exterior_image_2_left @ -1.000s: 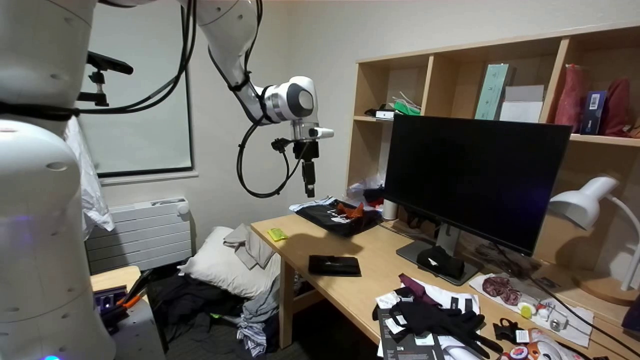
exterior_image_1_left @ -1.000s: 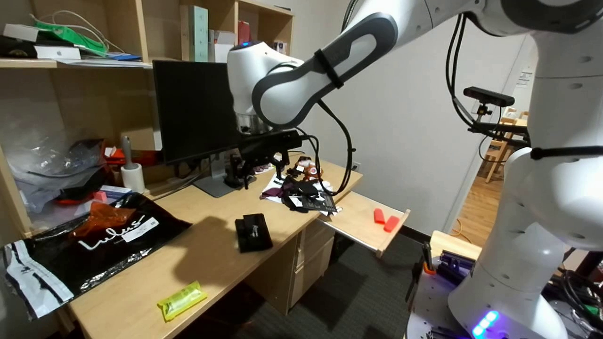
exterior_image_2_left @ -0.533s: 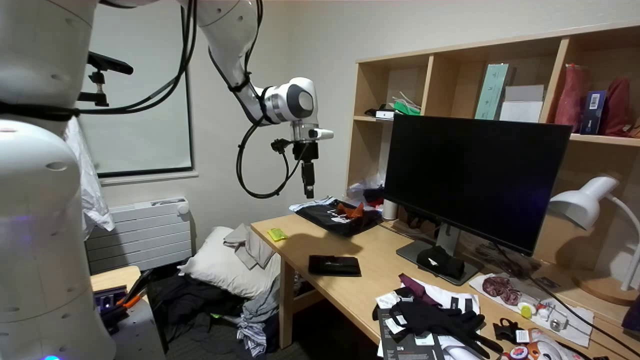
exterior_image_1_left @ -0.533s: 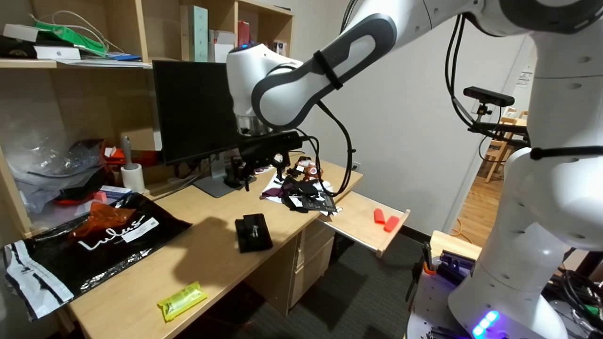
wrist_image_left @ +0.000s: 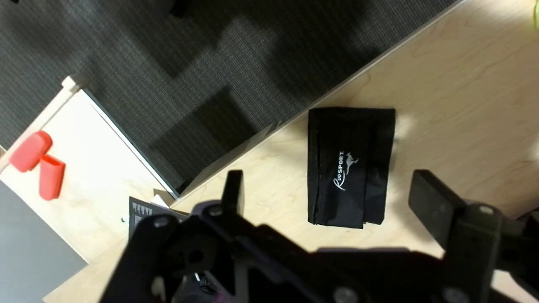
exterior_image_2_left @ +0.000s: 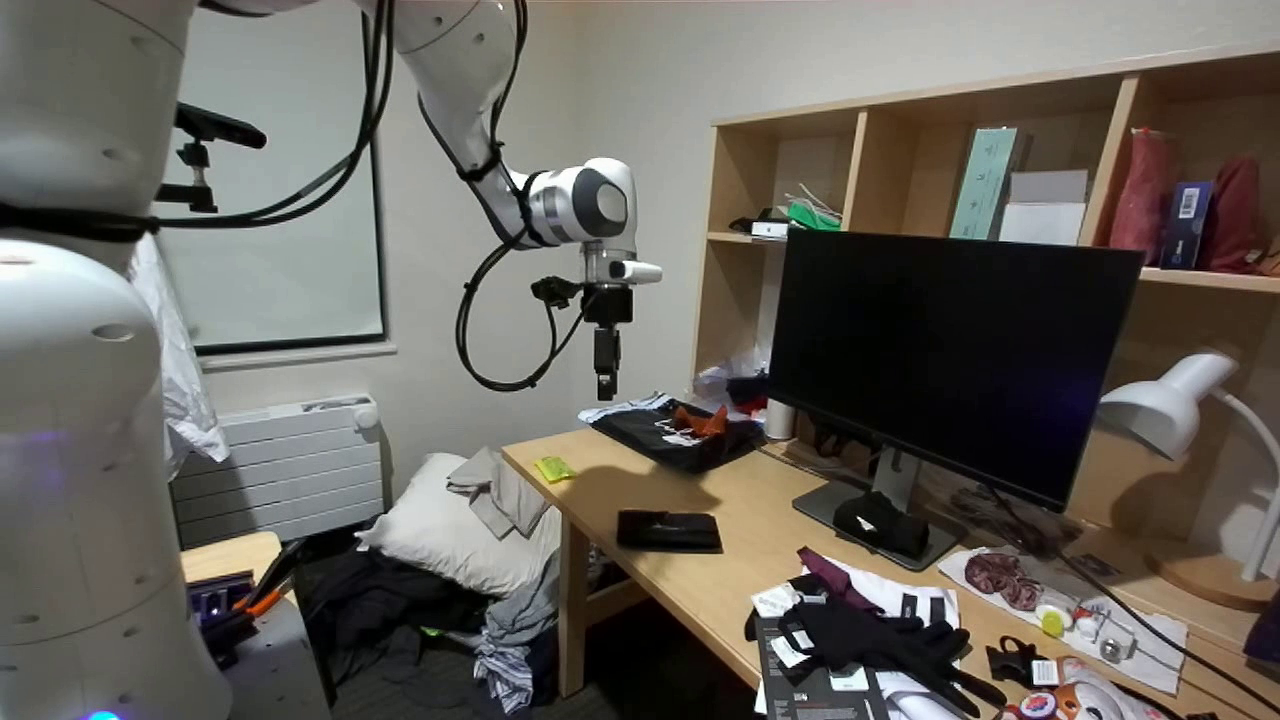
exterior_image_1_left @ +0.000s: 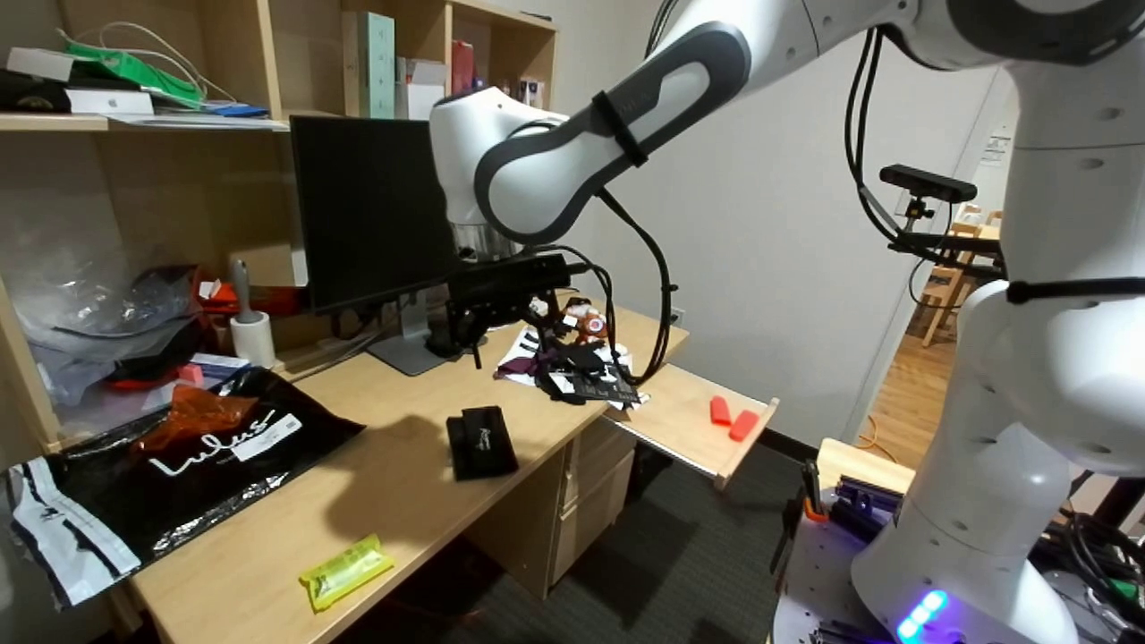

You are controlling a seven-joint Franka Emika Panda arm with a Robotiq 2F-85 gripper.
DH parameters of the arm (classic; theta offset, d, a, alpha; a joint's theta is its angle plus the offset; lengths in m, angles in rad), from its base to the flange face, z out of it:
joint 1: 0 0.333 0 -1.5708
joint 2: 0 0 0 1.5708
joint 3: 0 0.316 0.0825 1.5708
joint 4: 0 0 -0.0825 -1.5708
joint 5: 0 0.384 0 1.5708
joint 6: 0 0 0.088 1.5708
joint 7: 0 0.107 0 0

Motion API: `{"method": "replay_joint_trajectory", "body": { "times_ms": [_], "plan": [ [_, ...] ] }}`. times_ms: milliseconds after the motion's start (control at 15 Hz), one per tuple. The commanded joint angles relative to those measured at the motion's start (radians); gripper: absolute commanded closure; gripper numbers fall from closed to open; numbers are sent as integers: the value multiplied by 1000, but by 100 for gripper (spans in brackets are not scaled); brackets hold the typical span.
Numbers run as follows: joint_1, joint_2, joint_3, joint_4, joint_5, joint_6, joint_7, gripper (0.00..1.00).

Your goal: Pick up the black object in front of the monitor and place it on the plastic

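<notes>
Found the black object (wrist_image_left: 351, 172) lying flat on the counter (wrist_image_left: 471, 105), printed side up, close to the front edge. Noted the claw (wrist_image_left: 332, 198) hanging above the counter, released, with fingers (wrist_image_left: 433, 206) spread wide; in the wrist view, saw the black object between them. Spotted the plastic (exterior_image_1_left: 206, 483) under a crumpled orange item (exterior_image_1_left: 197, 417), well apart from the black object. Made out a yellow packet (exterior_image_1_left: 347, 572) near the counter's edge and the monitor (exterior_image_2_left: 950, 360) toward the back.
</notes>
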Motion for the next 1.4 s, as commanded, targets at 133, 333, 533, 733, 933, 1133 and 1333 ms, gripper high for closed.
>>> {"method": "replay_joint_trajectory", "body": {
  "times_ms": [133, 333, 533, 733, 933, 1133, 1333],
  "plan": [
    [-6, 0, 10, 6, 41, -56, 38, 0],
    [-6, 0, 11, 7, 52, -62, 45, 0],
    [-6, 0, 11, 7, 52, -62, 47, 0],
    [-10, 31, 5, 29, 49, -45, 55, 0],
    [-35, 123, -24, 81, 55, 15, 57, 0],
    [-69, 247, -69, 154, 84, 76, 49, 0],
    [-106, 383, -90, 252, 135, 125, 12, 0]
  ]
}}
